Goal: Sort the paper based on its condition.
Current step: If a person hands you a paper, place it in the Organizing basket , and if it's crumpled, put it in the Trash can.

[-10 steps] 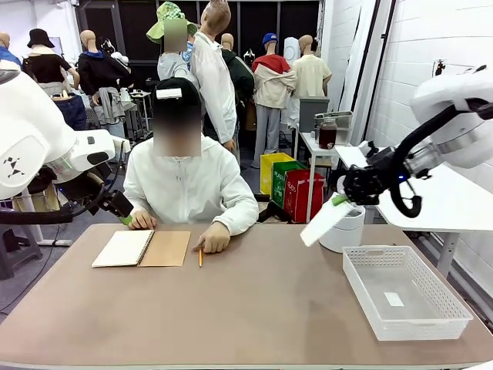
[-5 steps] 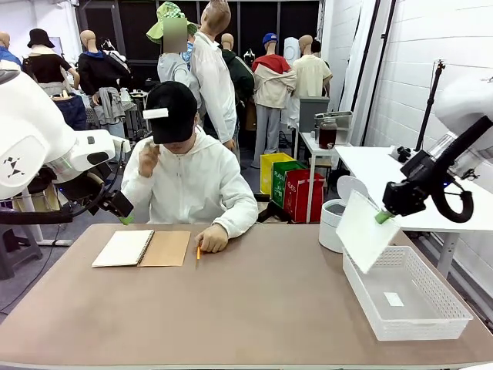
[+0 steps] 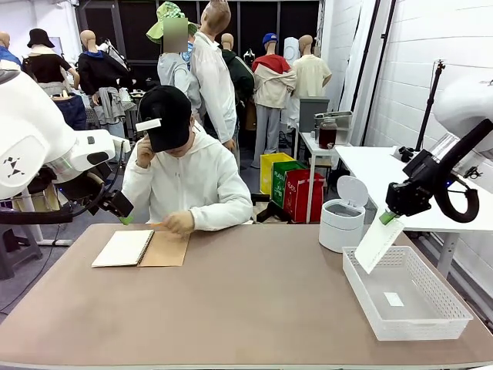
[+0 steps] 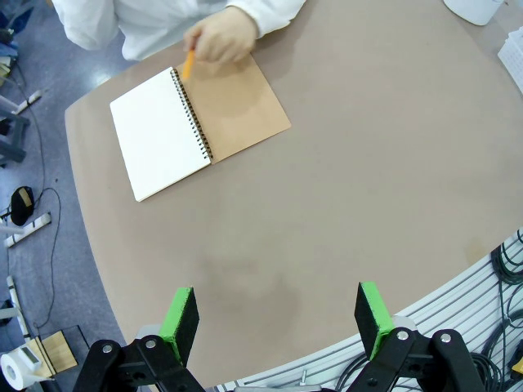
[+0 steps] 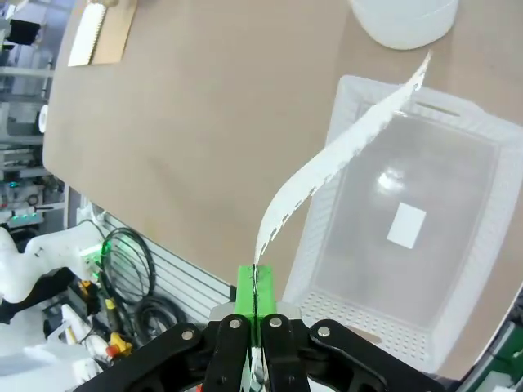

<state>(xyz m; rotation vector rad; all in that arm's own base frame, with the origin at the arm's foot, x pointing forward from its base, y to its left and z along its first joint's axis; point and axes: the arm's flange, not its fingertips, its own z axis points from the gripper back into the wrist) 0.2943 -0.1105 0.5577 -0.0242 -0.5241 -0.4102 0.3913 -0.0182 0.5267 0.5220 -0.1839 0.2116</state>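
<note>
My right gripper [image 3: 385,218] pinches the top of the smooth paper [image 3: 377,245], dangling across the rim of the white basket [image 3: 431,325] near the right edge of the table [image 3: 254,308]; released here, it could slide out onto the tabletop

You have the broad middle of the brown table [image 3: 254,308] bare from near edge to far. Far left lie an open spiral notebook with brown card cover [image 3: 142,248] and the person's hand [image 3: 179,223] at its far edge. On the right stand a white perforated plastic basket [image 3: 424,327] and a white round lidded bin [image 3: 341,225] behind it. A white paper sheet [image 3: 377,244] hangs over the basket's far-left corner.
</note>
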